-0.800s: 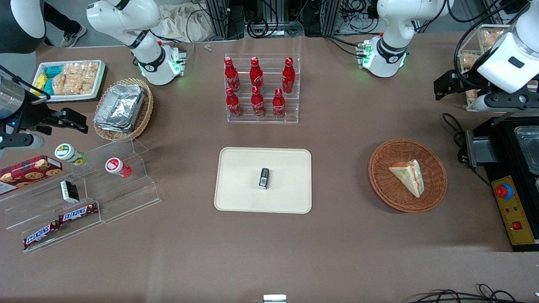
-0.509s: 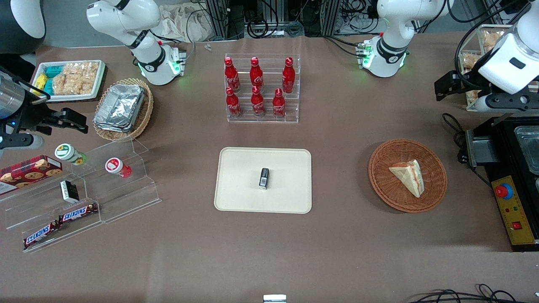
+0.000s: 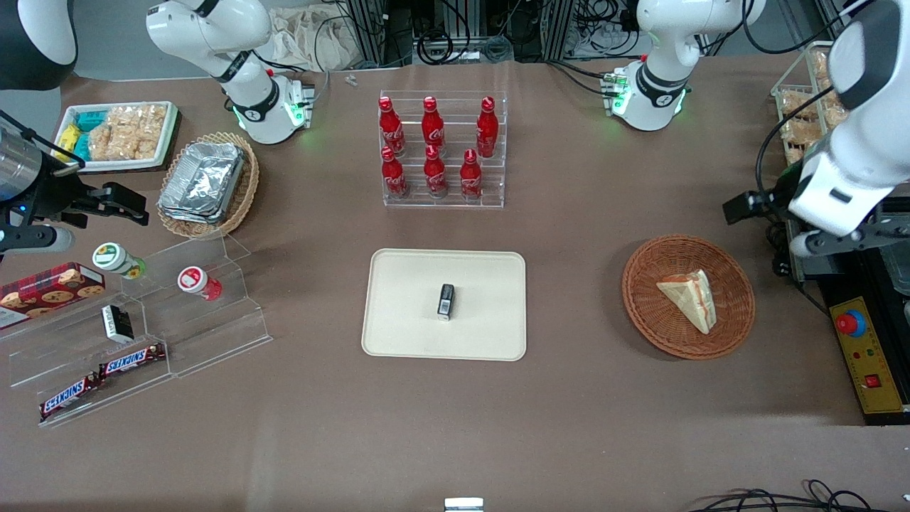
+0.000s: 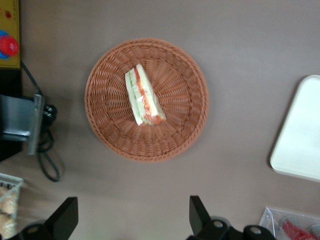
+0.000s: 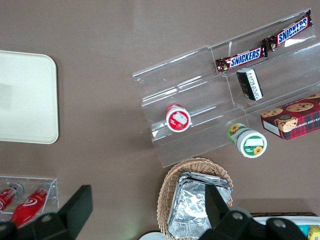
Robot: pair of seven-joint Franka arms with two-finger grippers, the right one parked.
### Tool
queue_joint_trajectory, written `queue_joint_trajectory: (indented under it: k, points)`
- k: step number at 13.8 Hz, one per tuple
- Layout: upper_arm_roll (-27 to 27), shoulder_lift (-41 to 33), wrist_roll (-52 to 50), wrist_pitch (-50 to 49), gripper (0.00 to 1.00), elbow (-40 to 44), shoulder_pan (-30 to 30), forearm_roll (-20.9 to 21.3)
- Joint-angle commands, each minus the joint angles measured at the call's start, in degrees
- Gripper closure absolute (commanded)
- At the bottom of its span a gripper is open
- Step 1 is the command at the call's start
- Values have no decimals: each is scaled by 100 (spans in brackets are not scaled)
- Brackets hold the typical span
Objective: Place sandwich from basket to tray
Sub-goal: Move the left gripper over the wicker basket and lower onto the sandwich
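The sandwich point(image 3: 688, 297) point(image 4: 144, 96), a pale wedge with red and orange filling along its edge, lies in the round reddish-brown basket point(image 3: 643, 313) point(image 4: 110, 130). The cream tray point(image 3: 405, 284) point(image 4: 300, 145) sits mid-table with a small black object point(image 3: 446, 301) on it. My left gripper point(image 3: 743, 206) point(image 4: 132, 220) hangs open and empty above the table, beside the basket's rim and a little farther from the front camera. It touches neither the basket nor the sandwich.
A black machine with a red button point(image 3: 851, 323) and a coiled cable point(image 4: 47, 160) stand beside the basket at the working arm's end. A clear rack of red bottles point(image 3: 441, 153) stands farther from the camera than the tray. Snack stands point(image 3: 142, 313) fill the parked arm's end.
The left arm has swung nearer the front camera, bringing its gripper close to the basket's rim. Sandwich, basket and tray have not moved.
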Motion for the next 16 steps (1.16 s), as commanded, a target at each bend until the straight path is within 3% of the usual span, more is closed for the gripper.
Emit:
queue_joint_trajectory:
  k: [1,4,6,16]
  points:
    - [-50,-356,-514,1074,1,-1227,42,6]
    - [-41,-234,-1267,2357,1,-2115,68,-11]
    - [-32,169,-1918,2860,1,-2223,69,24]
    - [56,1480,-2018,4214,1,-2267,324,68]
